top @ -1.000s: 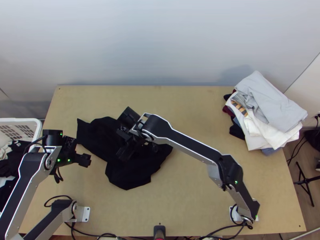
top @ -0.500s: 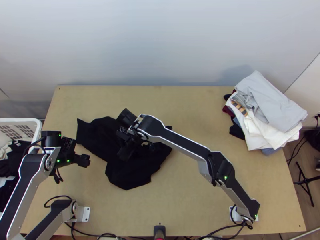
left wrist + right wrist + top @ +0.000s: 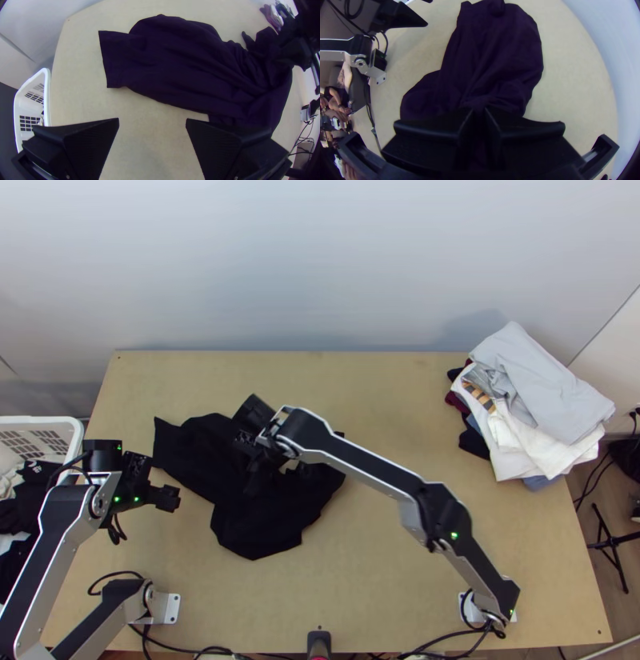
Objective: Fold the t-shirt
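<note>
My gripper (image 3: 170, 499) has its fingers wide apart, with bare table (image 3: 150, 140) between them. Ahead of me lies the dark shirt (image 3: 173, 63), flatter at one end, bunched at the other by the right gripper (image 3: 256, 484). Beyond one finger stands the basket (image 3: 23, 103); farthest from me, some clothes (image 3: 275, 19).

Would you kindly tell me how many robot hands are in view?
2: the left hand between the white basket and black t-shirt, the right hand at the shirt.

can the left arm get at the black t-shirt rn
Likely yes: the left gripper is open beside the black t-shirt, nothing visible blocks the nearer end, and the right gripper sits farther along it.
</note>
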Controlling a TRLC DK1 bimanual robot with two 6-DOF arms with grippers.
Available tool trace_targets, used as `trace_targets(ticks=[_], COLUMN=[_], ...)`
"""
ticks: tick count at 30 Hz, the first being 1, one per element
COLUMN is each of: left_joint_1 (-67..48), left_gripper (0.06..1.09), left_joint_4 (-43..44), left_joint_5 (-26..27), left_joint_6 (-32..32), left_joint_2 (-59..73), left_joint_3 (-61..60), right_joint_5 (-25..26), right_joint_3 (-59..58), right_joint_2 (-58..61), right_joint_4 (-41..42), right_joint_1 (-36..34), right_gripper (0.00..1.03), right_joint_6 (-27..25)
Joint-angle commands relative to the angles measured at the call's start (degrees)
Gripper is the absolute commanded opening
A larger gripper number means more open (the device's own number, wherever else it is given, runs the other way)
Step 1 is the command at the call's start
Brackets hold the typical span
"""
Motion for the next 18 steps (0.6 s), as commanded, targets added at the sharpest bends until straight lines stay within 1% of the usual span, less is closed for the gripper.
trace_targets(ticks=[1,6,9,12,18], left_joint_1=[0.1,0.1,-0.4,-0.6,-3.5], left_gripper=[1.03,1.03,1.03,1.03,1.03], left_joint_4=[0.7,2.3,2.9,4.3,7.4], left_joint_5=[0.0,0.0,0.0,0.1,0.0], left_joint_6=[1.3,1.7,2.0,1.4,0.0], left_joint_2=[0.7,2.7,6.3,9.8,17.2], left_joint_3=[-0.4,1.3,3.5,6.1,10.9], right_joint_5=[0.3,0.3,0.3,0.2,0.2], right_joint_3=[-0.5,-1.0,-1.3,-3.0,-12.9], right_joint_2=[-8.9,-19.8,-25.7,-31.6,-44.0], right_joint_4=[-3.5,-5.1,-6.2,-8.9,-8.9], right_joint_1=[0.7,-0.1,-1.8,-5.6,-15.1], right_gripper=[0.03,0.03,0.03,0.03,0.03], right_joint_6=[-2.8,-4.4,-6.4,-6.5,-6.4])
